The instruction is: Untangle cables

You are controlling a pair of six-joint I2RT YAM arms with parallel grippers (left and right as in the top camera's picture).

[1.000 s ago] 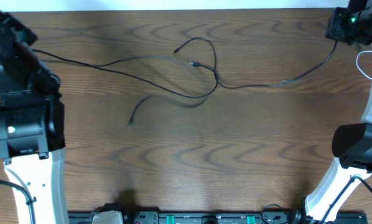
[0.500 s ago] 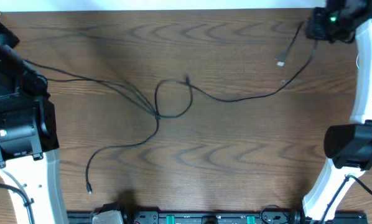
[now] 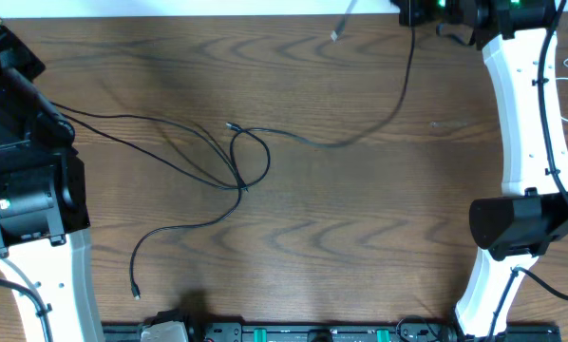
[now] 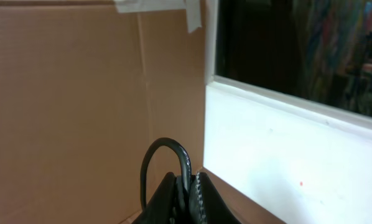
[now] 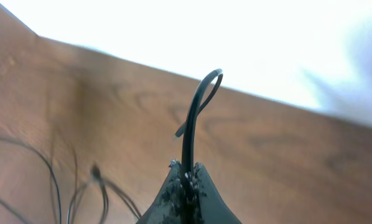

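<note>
- Left gripper (image 4: pixel 189 182) and right gripper (image 5: pixel 187 169): each clenched on the cables (image 3: pixel 241 183).
- Cables lie across the table (image 3: pixel 360 247), with a crossed loop left of centre.
- Judged light, limp and thin; take hold beside the loop.

From above, a black cable (image 3: pixel 94 113) slips out of sight beneath the left arm (image 3: pixel 28 180). The right claw (image 3: pixel 412 17) is cut by the top edge. The plug (image 3: pixel 136 292) lying nearest the front is too small to identify.
</note>
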